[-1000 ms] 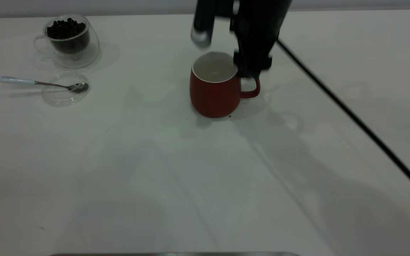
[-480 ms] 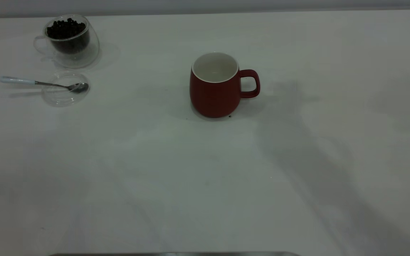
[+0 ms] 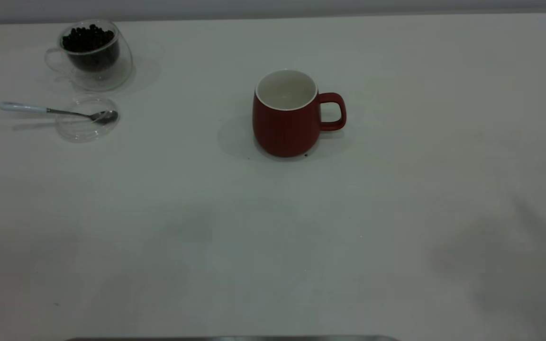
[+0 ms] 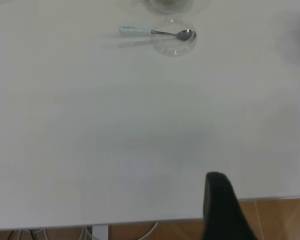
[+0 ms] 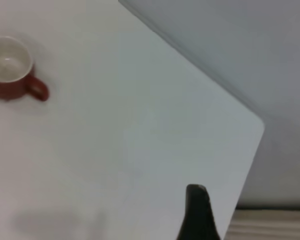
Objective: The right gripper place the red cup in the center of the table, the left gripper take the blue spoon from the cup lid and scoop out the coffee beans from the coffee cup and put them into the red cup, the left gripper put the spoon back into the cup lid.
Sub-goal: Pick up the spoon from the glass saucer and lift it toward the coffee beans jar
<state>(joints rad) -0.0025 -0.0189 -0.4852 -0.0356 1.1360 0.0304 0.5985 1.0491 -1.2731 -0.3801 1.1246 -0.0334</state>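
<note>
Mug [image 3: 286, 121] stands upright and alone mid-table [image 3: 273, 237], white inside bare, handle toward the right arm's side. Neither arm shows in the exterior view. Left claw [image 4: 225, 210]: just one dark finger cut off at the frame edge, so I cannot tell its spread; spoon [image 4: 157, 33] lies well away from it, bowl on the lid [image 4: 174, 41], handle sticking out over the table. Right claw [image 5: 199, 215]: same story, one finger, width unreadable, mug far off. Glass cup [image 3: 90, 53] of beans [image 3: 87, 39] sits just behind the lid.

Both claws — (mostly) cut off — states unclear
</note>
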